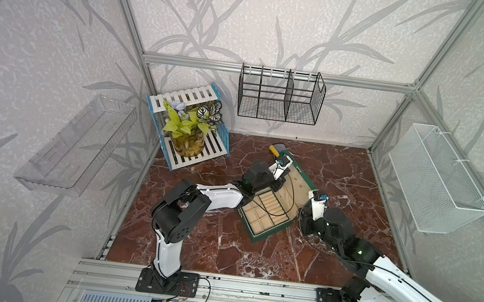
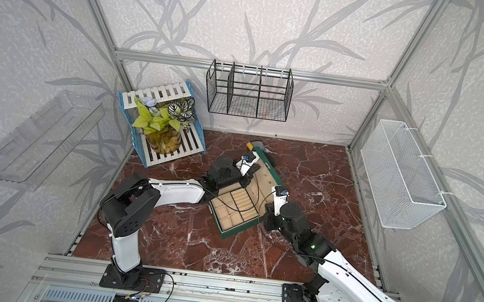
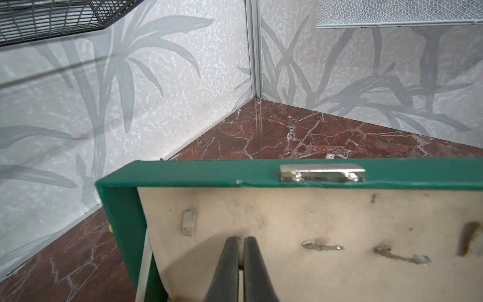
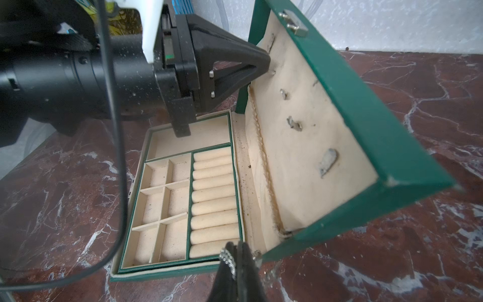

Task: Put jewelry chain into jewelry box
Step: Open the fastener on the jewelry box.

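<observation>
The jewelry box (image 4: 183, 269) sat open on the marble worktop (image 4: 392, 261), its lid (image 4: 379, 136) raised and tilted back. The left pincer (image 3: 241, 241) was closed almost tip to tip and pressed against the lid's cream lining (image 3: 300, 224) near one of the lid's corners, apparently propping the lid open. Whether the pale sliver between its fingers was something gripped could not be told. The right pincer (image 4: 238, 247) was shut tight on the jewelry chain (image 4: 228, 257). A short glittering bunch of it showed on one finger just outside the box's rim, at the end of the ring rolls (image 4: 213, 193) beside the hinge side; how much hung below was hidden. No chain lay inside the box. The step in hand looked like the carry-over, with the chain grasped but not yet placed. The next move would call for bringing the right pincer in over the rim, above a small compartment (image 4: 156, 188) or up to a lid hook (image 4: 294, 124). It would then open so the limp strand dropped wholly inside, with the lid held steady.
</observation>
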### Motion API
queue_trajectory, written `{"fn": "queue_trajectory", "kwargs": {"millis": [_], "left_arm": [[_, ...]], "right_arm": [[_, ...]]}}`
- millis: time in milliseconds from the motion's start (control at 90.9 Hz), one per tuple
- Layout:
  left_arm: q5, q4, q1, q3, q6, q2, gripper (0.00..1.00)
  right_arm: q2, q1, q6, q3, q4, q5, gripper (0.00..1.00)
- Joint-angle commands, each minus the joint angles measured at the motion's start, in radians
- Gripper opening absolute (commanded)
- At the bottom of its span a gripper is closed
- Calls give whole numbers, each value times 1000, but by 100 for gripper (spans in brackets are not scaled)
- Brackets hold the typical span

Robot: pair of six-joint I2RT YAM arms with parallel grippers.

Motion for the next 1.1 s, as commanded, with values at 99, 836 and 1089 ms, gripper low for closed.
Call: {"fn": "queue_trajectory", "kwargs": {"millis": [99,836,1089], "left_arm": [[-17,-74,18,-39,-25,24,7],[-13,-90,18,-46,-39,49,6],[-10,-86,19,-35,-63,-24,20]], "right_arm": [[-1,-4,6,16,-4,-3,0],[14,-4,-9,37,-13,-23,0],[67,-4,-36,137,-115,-44,0]]}}
